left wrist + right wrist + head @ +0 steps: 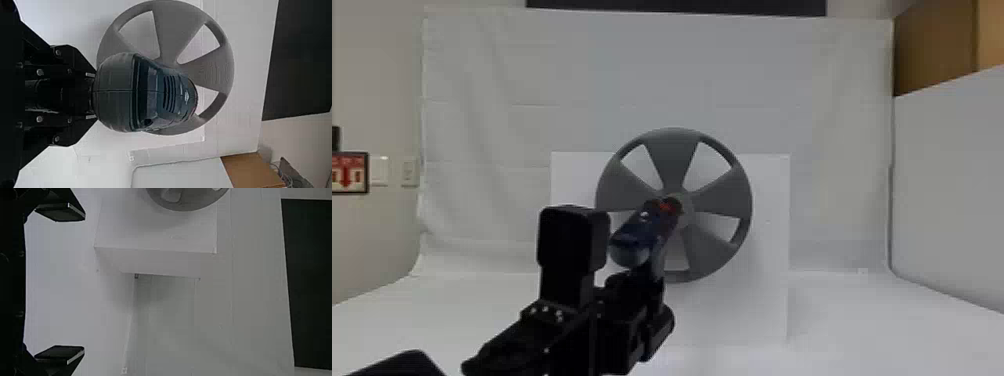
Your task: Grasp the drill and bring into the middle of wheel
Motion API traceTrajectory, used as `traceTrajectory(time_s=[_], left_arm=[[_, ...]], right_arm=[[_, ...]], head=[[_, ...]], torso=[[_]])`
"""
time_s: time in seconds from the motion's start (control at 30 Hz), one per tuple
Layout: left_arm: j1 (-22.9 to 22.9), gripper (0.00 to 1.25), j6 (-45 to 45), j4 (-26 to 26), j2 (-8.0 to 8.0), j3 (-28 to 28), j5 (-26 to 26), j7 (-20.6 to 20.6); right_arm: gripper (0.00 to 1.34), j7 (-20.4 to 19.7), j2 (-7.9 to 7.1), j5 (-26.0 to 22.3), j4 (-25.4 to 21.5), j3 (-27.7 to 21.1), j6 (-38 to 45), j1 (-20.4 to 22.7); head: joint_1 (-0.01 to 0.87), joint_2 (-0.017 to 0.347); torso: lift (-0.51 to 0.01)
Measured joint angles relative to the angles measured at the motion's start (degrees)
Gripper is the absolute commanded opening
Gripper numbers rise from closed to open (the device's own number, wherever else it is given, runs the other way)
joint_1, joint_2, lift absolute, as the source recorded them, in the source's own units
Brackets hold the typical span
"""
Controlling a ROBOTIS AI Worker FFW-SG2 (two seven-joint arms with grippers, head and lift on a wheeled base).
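In the head view my left gripper (644,275) is shut on the dark blue drill (631,245), whose red-and-black front end overlaps the hub of the upright grey wheel (673,160), a little left of its centre. Contact between drill and hub cannot be told. The left wrist view has my left gripper (91,96) at the drill (117,92), whose rounded body hides the fingertips and the wheel's (213,70) hub. In the right wrist view my right gripper (60,284) stands open with nothing between its fingers, off to the side of the wheel (195,203).
Behind the wheel stands a white box-like stand (769,240) on the white table (857,320). A white cloth (532,75) hangs at the back, and a white panel (947,175) rises at the right. The black left arm covers the lower left of the head view.
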Motion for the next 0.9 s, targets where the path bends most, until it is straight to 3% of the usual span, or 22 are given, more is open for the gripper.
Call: traceTrajectory(time_s=[0.9], left_arm=[[-2.37, 0.02, -4.64, 9.78, -2.22, -1.04, -1.23, 1.01]], right_arm=[[1.23, 0.00, -0.33, 0.29, 0.00, 0.22, 0.44, 0.26]], head=[[0.000, 0.000]], torso=[[-0.406]])
